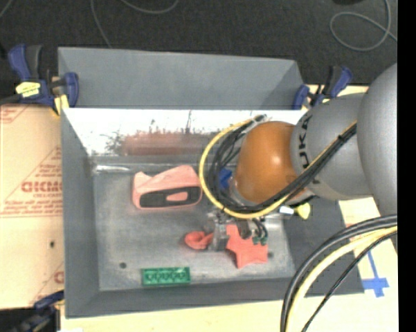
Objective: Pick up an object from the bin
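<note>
The bin (79,206) is grey metal with sloping walls. Its flat bottom is scuffed and dull, and the far wall shows dark streaks and a brownish smear. Around it is a dark, carpet-like floor (214,26) with thin cables looped across it.

The arm (346,151) comes in from the right, its wrist under a rounded orange cover (263,164) ringed with black and yellow cables. Below the cover, the pincer (220,232) hangs low over the front middle of the bin's bottom. It is so tucked under the wrist that I cannot tell whether it is apart or together, or whether it grips anything.

Two red things lie nearest it. A small red lump (196,240) sits just to its left, with its long axis running roughly left to right and its near end at the pincer. A flat red star-shaped piece (249,253) lies just to its right and front, partly under the wrist, with one point aimed at the bin's front right corner.

Farther off, a pink shoe-like thing with a black oval patch (165,189) lies lengthwise left to right towards the back. A green studded brick (166,276) lies by the front wall, its long axis parallel to that wall.
</note>
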Action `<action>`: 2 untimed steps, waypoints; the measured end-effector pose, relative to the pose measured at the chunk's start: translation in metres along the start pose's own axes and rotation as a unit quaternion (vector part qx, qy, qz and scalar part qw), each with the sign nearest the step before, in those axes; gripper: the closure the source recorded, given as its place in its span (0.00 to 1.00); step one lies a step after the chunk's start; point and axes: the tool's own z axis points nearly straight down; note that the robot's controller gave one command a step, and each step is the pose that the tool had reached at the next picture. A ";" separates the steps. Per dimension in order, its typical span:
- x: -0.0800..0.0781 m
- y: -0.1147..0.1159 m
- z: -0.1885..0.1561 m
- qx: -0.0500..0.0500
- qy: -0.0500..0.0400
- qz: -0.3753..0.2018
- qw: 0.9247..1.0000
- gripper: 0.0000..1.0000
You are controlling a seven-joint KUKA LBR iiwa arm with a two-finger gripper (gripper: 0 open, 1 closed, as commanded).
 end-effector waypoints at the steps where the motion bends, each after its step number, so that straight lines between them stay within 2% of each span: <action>1: -0.003 -0.001 -0.049 0.000 0.003 0.002 1.000 1.00; 2: 0.002 0.003 -0.102 0.000 0.001 -0.003 1.000 1.00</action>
